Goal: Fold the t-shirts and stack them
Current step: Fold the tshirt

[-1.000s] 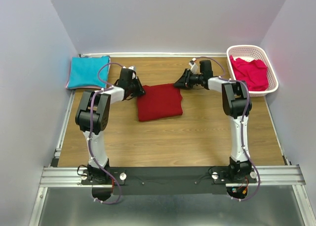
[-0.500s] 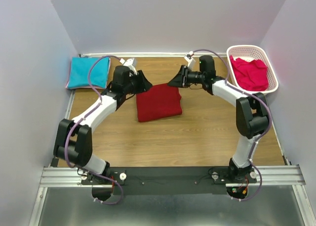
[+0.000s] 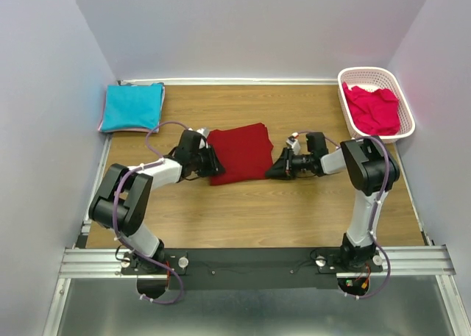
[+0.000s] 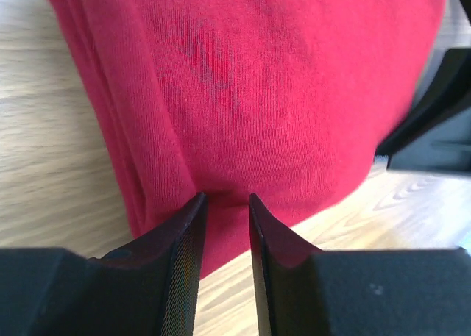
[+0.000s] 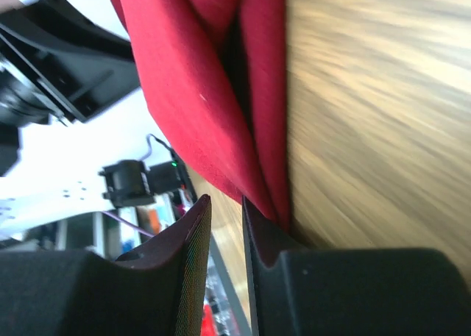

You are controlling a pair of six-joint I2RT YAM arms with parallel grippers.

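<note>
The dark red t-shirt [image 3: 239, 152], a soft knit folded to a rough square, lies midway on the wood-grain desk [image 3: 294, 211]. The left tool [image 4: 224, 200] presses near its layered left edge, slightly parted. The right tool [image 5: 227, 200] stands slightly parted, nothing in the gap, one finger touching the folded right edge. A flat turquoise t-shirt [image 3: 131, 106] lies far left; a crumpled pinkish-red t-shirt [image 3: 374, 108] fills the latticed basket [image 3: 368, 73]
</note>
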